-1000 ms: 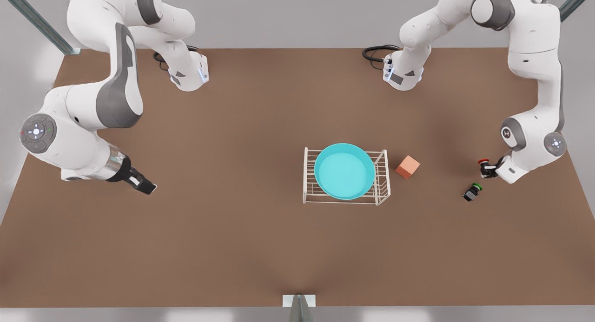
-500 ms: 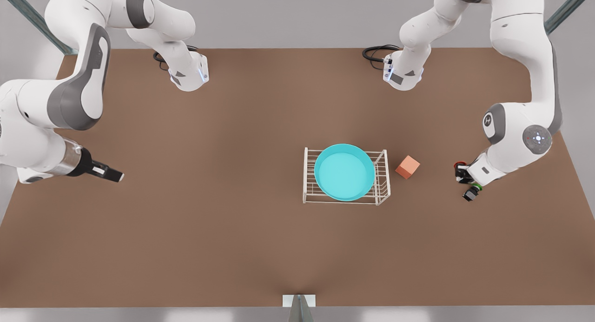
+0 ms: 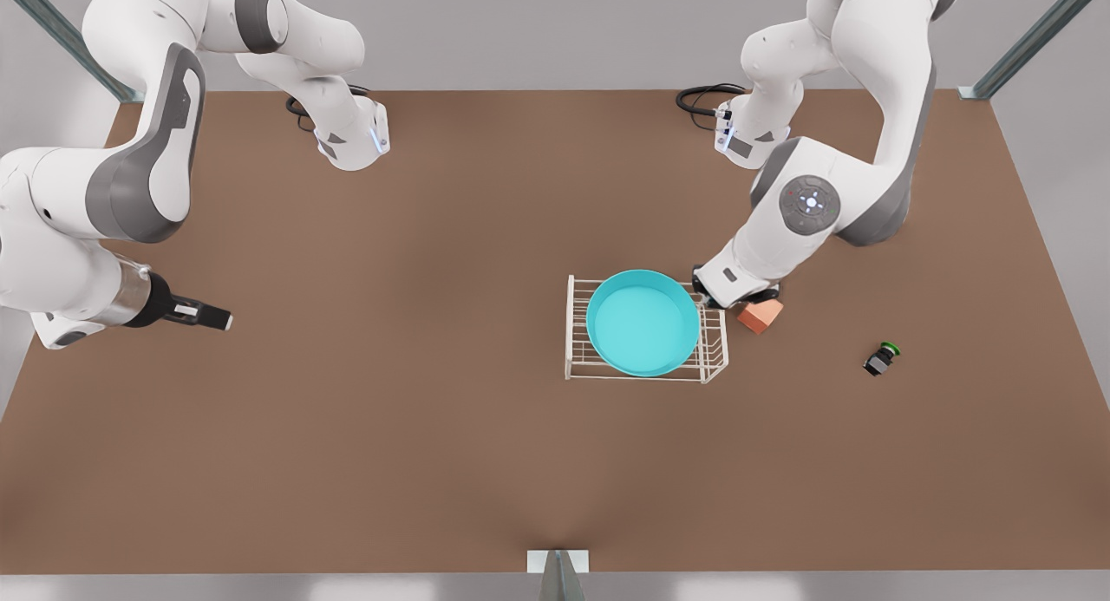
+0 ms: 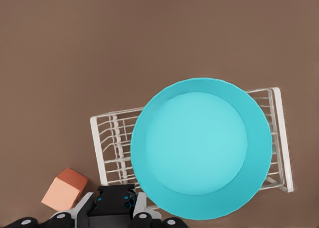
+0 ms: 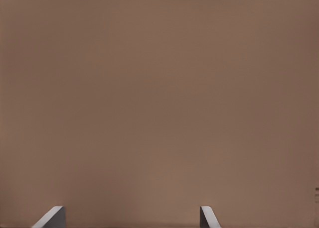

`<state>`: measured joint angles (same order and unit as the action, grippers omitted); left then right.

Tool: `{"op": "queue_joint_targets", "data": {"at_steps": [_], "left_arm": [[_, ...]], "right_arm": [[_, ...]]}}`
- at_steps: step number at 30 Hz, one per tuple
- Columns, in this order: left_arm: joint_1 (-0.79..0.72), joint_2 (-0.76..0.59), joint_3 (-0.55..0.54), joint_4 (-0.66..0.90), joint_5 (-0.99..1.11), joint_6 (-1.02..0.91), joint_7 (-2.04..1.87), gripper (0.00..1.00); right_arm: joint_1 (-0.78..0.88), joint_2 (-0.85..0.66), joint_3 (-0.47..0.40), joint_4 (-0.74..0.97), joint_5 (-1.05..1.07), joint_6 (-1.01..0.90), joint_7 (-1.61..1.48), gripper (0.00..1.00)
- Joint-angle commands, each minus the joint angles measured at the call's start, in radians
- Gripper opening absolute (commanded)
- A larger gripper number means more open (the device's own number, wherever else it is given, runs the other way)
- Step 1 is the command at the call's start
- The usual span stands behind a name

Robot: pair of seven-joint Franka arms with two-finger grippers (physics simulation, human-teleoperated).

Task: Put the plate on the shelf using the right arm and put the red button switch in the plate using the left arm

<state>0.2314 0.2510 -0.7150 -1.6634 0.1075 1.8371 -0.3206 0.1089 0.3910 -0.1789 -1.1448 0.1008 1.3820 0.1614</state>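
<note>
Our left gripper (image 3: pixel 707 296) hangs just beside the rim of the plate (image 3: pixel 643 321), which already sits on the shelf (image 3: pixel 577 358). In the left wrist view its jaws are closed on a small black body, which we take for the red button switch (image 4: pixel 115 202), though its cap is hidden. The dish lies ahead of the jaws and the orange-pink cube (image 3: pixel 761 316) just beside them. We should carry the switch over the middle of the dish, clear the rim, lower it close and only then release. Our right gripper (image 3: pixel 204 315) waits well apart over bare table (image 3: pixel 390 427), jaws open.
</note>
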Motion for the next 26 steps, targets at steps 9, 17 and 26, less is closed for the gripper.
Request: {"op": "queue_joint_targets", "data": {"at_steps": [9,17,26], "left_arm": [[-0.192,0.26,-0.003,0.215,0.143,-0.009,-0.939,0.42],[-0.038,0.189,-0.004,0.215,0.202,-0.183,-0.698,1.0],[0.233,0.16,-0.003,0.24,0.179,-0.203,-0.146,1.0]], "right_arm": [[0.002,0.0,0.007,-0.001,0.0,0.003,-0.114,1.0],[0.0,0.002,0.013,-0.001,0.0,0.0,-0.115,1.0],[0.0,0.005,0.021,-0.001,0.001,0.003,-0.114,1.0]]}}
